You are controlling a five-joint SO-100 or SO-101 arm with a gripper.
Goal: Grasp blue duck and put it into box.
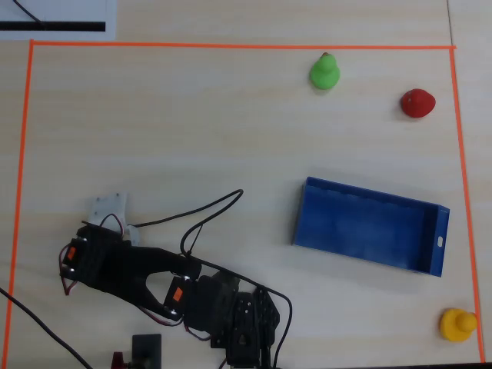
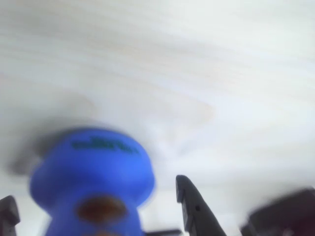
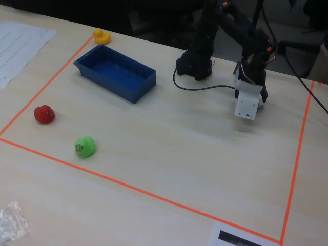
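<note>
The blue duck [image 2: 91, 167] with its dark-orange beak fills the lower left of the wrist view, blurred, on the table between my gripper's [image 2: 94, 196] two dark fingers. The right finger [image 2: 189, 204] and the left finger [image 2: 7, 209] stand apart from the duck, with a gap on each side, so the gripper is open. In the overhead view my gripper [image 1: 98, 224] is at the lower left and the duck is hidden under it. The dark-blue box [image 1: 361, 227] lies empty at the right, also in the fixed view [image 3: 115, 72].
A green duck [image 1: 324, 72], a red duck [image 1: 417, 102] and a yellow duck [image 1: 457, 324] stand around the box. Orange tape [image 1: 231, 45] frames the work area. Black cables [image 1: 207, 211] trail from the arm's base.
</note>
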